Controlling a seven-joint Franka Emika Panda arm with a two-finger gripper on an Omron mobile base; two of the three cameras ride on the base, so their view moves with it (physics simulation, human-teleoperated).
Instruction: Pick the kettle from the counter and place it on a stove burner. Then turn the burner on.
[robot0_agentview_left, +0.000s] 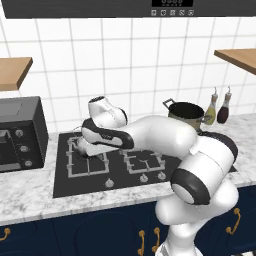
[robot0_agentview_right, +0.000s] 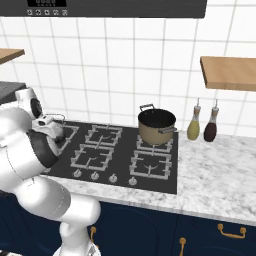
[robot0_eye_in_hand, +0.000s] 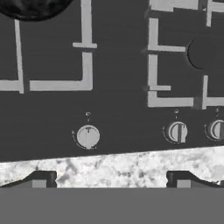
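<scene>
KITCHEN RANGE: My gripper (robot0_eye_in_hand: 111, 181) hangs over the front edge of the black cooktop (robot0_eye_in_hand: 118, 105), jaws spread wide and holding nothing. One fingertip (robot0_eye_in_hand: 41, 180) stands on either side of a strip of marbled counter (robot0_eye_in_hand: 118, 166).

The kettle (robot0_agentview_left: 82, 146) sits on the large left-hand stove burner (robot0_eye_in_hand: 85, 65), tucked just under my wrist in the left base view. In the hand view it is only a dark, shiny curve at the top corner.

Judged from its look, the kettle is small, rigid polished metal, probably light and slick along its round sides. The thin arched wire handle at the top is the sensible hold, gripped at the crown of the arch so the body hangs level.

With the kettle apparently seated, the burner's control seems next. The leftmost knob (robot0_eye_in_hand: 88, 136) lies ahead of my left finger, with two more knobs (robot0_eye_in_hand: 177, 131) to its right. It is a small hard disc, best pinched across its rim. I cannot tell for certain which knob serves this burner.

A brass-coloured pot (robot0_agentview_right: 156, 127) stands on a rear burner, well apart.
</scene>
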